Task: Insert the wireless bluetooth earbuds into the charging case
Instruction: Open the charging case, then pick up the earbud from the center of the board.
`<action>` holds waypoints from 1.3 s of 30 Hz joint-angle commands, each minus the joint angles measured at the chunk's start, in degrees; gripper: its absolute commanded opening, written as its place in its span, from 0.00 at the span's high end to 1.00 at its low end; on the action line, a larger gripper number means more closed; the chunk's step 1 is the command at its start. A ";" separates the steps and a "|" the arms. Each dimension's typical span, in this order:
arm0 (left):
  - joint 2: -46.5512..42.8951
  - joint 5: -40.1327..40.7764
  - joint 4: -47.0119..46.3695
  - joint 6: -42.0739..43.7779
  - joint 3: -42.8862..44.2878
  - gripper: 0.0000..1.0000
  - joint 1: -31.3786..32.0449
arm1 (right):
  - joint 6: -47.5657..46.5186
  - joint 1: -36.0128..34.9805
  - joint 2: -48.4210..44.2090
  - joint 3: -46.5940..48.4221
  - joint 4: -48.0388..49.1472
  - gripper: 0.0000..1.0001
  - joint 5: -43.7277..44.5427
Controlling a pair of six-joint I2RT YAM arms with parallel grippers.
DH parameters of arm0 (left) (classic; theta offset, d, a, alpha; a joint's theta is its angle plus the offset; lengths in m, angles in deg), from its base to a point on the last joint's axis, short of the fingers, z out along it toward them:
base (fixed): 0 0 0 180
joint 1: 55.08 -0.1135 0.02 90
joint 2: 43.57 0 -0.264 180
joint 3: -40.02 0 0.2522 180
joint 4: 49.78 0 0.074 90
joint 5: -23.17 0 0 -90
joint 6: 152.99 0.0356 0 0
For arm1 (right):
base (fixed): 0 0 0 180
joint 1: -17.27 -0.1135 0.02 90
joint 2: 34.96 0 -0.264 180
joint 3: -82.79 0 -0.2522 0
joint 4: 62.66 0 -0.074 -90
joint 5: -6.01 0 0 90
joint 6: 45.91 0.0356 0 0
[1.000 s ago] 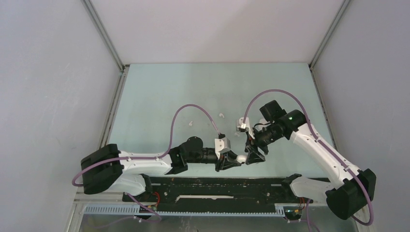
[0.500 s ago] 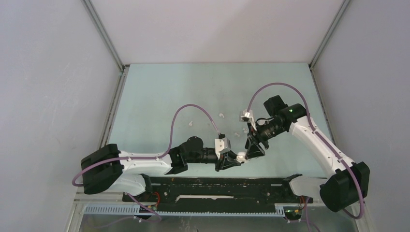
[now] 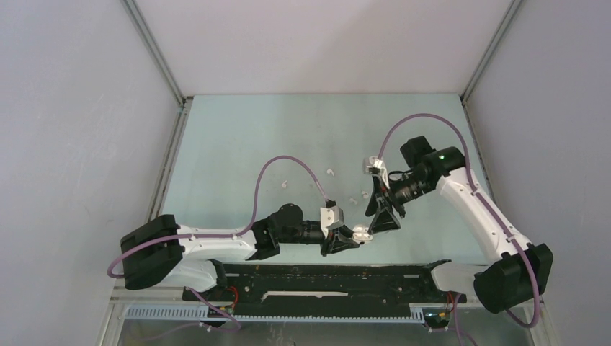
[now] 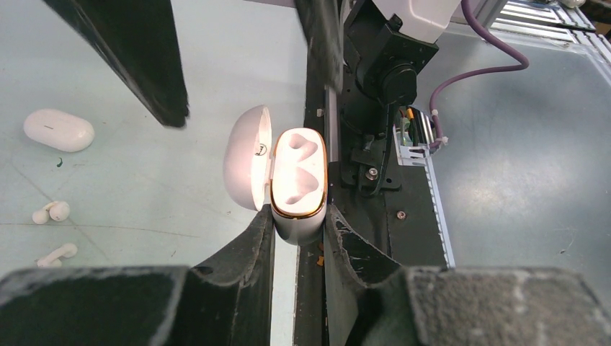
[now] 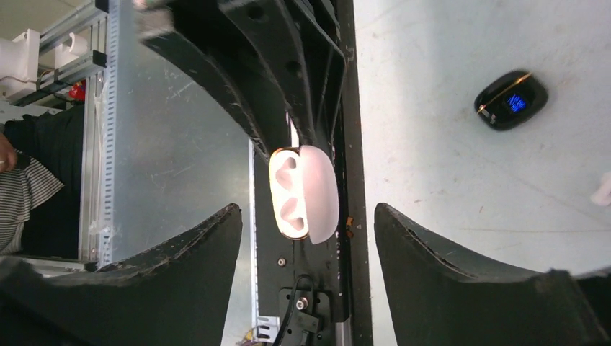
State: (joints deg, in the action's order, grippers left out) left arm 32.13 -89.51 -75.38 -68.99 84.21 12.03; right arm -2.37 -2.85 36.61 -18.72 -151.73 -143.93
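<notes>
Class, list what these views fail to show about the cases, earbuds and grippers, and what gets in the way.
Left wrist: the lower body of the charging case, hidden between the left gripper fingers.
Right wrist: a white object, cut off by the right edge; unidentifiable.
Right wrist: the black case display reading, too small.
Top external: the earbuds are mere specks; orientation unreadable.

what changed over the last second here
The right end effector, open and empty, drew back a little from the charging case toward the far side, its elbow swinging slightly inward. Nothing was taken hold of or let go. The left end effector stayed clamped on the case, lid open and both sockets empty, and the loose earbuds lie where they were.
</notes>
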 commanded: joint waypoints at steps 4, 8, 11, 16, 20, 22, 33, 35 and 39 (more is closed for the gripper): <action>-0.20 1.38 -2.37 -0.67 1.39 1.00 0.22 | -5.87 6.97 -4.16 7.44 -5.87 0.29 -4.27; -1.52 2.37 -2.22 -1.70 0.43 1.00 -0.17 | -2.75 11.97 -4.76 6.31 -1.58 0.33 -2.80; -4.00 3.76 -1.81 -1.80 -1.50 1.00 -0.82 | 2.74 14.81 -3.46 5.12 3.77 0.37 -0.81; -9.31 7.20 -0.89 -2.64 -5.05 1.00 -2.64 | 12.55 16.08 -3.09 1.33 16.65 0.44 7.87; -12.99 10.78 0.48 -3.03 -7.33 1.00 -3.96 | 17.56 15.84 -0.73 0.34 23.76 0.52 14.87; -14.61 12.08 0.64 -3.50 -8.33 1.00 -4.49 | 19.64 15.73 1.16 0.38 26.40 0.53 16.65; -21.17 16.64 2.07 -4.26 -11.54 1.00 -5.90 | 26.89 9.43 14.38 2.31 33.58 0.59 25.00; -22.10 17.37 2.34 -4.41 -12.02 1.00 -6.17 | 26.75 7.98 16.87 3.80 34.05 0.60 26.12; -23.53 18.08 3.11 -5.13 -12.29 1.00 -6.38 | 26.41 4.69 22.09 8.45 35.48 0.61 28.59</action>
State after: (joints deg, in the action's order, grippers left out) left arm 10.69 -73.44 -71.66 -73.03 71.99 6.13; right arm 23.16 4.73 55.03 -16.78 -120.01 -118.64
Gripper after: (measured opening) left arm 0.285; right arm 0.392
